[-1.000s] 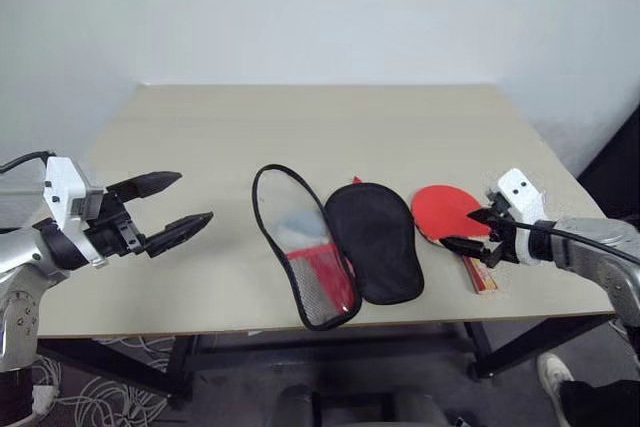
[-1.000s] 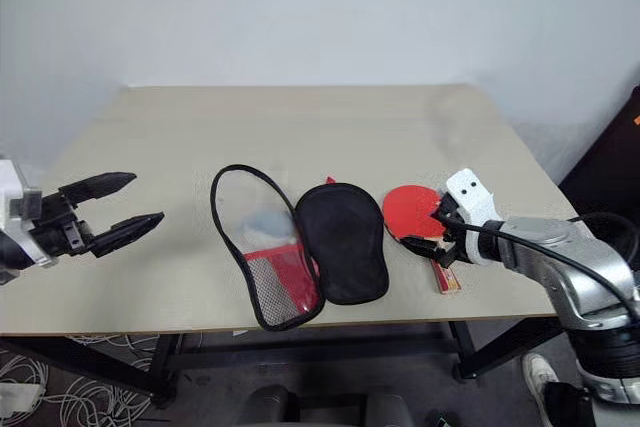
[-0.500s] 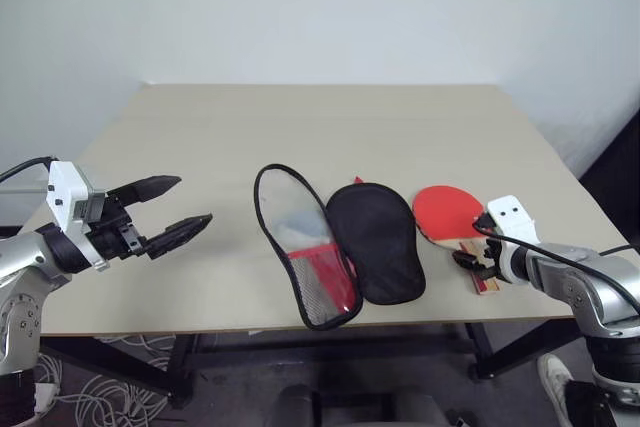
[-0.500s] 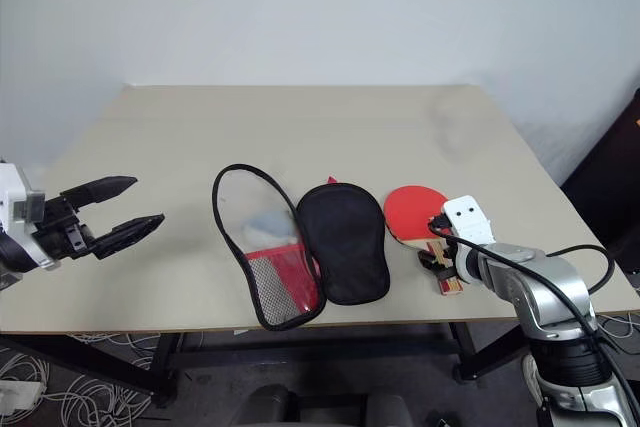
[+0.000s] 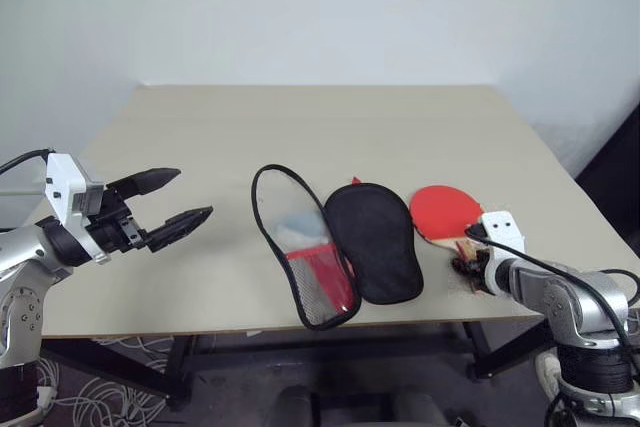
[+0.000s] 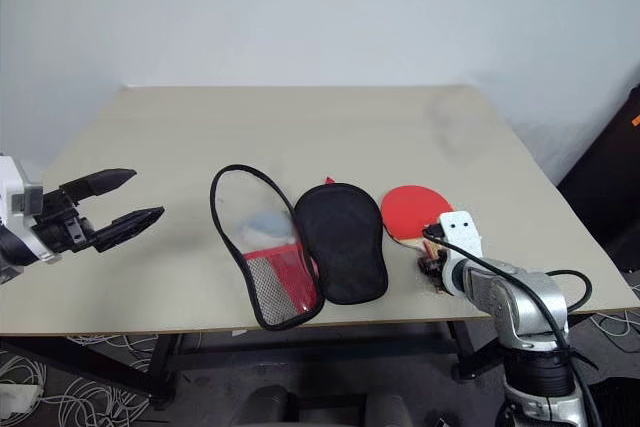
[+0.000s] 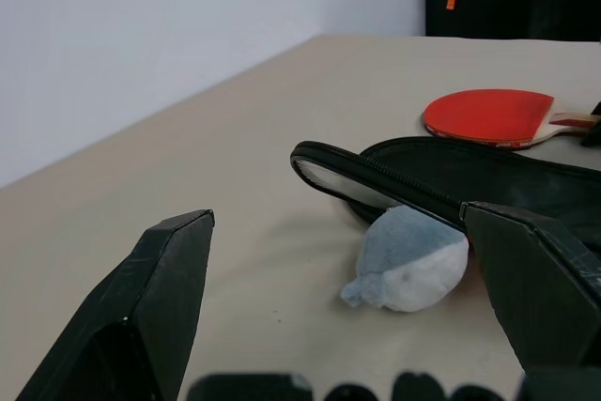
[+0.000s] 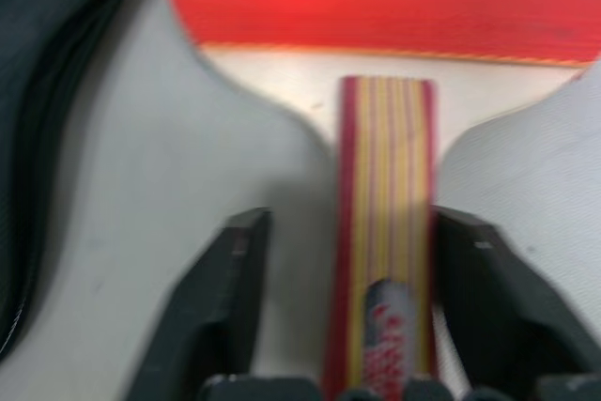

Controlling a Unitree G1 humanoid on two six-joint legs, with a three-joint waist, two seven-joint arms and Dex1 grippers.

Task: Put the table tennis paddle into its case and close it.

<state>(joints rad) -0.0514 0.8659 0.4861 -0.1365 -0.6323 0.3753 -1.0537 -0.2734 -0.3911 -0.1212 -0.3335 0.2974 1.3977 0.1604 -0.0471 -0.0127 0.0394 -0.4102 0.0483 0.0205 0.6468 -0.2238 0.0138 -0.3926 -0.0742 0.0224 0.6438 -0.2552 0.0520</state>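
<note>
Because the red-faced table tennis paddle with its striped wooden handle (image 5: 447, 215) lies flat at the tabletop's (image 5: 320, 127) near right edge, handle toward the robot, the right claw (image 8: 343, 321) comes at it low with one black finger on each side of the handle; one finger looks to touch the wood while the other stands off with a gap, so a firm pinch cannot be told yet. Just beside the paddle, toward the left claw, the soft black and red zip case (image 5: 340, 242) lies unzipped and spread, ready to take the blade. To the left of the case, the left claw (image 5: 170, 202) hovers spread and empty, probably waiting to steady the case.
</note>
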